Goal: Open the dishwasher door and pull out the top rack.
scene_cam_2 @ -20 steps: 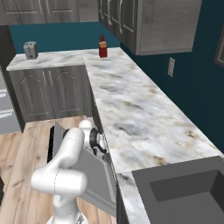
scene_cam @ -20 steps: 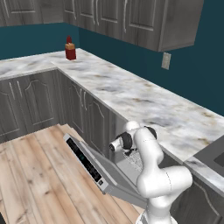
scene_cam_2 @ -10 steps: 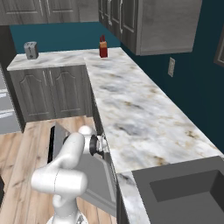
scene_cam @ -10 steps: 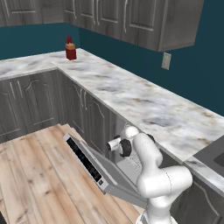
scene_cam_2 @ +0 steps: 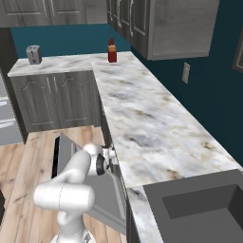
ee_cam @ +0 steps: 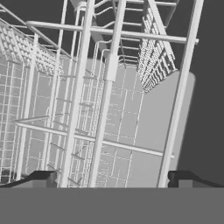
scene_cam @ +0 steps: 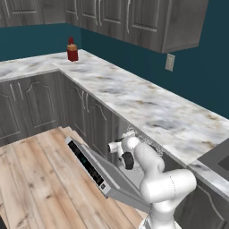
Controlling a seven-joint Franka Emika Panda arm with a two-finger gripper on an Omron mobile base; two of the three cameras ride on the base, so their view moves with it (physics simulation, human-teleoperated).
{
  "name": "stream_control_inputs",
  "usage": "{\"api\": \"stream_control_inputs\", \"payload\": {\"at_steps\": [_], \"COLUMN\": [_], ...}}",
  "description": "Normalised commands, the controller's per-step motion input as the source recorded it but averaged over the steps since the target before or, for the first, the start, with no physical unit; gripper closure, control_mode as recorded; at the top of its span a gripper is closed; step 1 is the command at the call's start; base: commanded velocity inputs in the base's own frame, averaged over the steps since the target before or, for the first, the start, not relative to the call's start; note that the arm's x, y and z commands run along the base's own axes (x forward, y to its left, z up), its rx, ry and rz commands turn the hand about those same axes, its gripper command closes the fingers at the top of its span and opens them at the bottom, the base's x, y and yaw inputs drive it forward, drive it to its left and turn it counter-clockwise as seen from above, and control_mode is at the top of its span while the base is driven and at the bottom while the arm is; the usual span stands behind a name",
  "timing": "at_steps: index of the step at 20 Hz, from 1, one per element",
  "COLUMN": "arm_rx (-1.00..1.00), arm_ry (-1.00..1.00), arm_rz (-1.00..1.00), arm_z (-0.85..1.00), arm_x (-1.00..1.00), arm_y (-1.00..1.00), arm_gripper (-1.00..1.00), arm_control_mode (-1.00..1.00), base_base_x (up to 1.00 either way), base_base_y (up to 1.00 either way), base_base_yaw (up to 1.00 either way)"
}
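Left base view: dishwasher door (scene_cam: 96, 172) dropped open, tilted out over the wood floor (scene_cam: 31, 179), control strip facing up. Gripper (scene_cam: 112, 147) at the opening just above the door, under the marble counter (scene_cam: 134, 100); top rack (scene_cam: 134, 134) barely visible as wire at the cavity mouth.

Right base view: gripper (scene_cam_2: 113, 159) at the counter edge, door (scene_cam_2: 71, 171) below it.

Hand view: fingertips (ee_cam: 43, 178) spread wide, gripping nothing; top rack (ee_cam: 105, 100) wires directly ahead, running between them.
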Motion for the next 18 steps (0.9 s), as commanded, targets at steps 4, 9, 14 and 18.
{"api": "stream_control_inputs", "payload": {"at_steps": [4,9,14,18], "arm_rx": [0.02,0.01,0.03,0.03], "arm_ry": [0.00,0.00,0.01,0.02], "arm_rz": [0.00,0.00,0.00,0.00], "arm_z": [-0.11,-0.07,-0.10,-0.14], "arm_x": [0.00,-0.05,-0.12,-0.15], "arm_y": [0.09,0.25,0.30,0.33], "arm_gripper": [1.00,1.00,1.00,1.00], "arm_control_mode": [-1.00,-1.00,-1.00,-1.00], "base_base_x": [0.00,0.00,0.00,0.00], "base_base_y": [0.00,0.00,0.00,0.00], "base_base_yaw": [0.00,0.00,0.00,0.00]}}
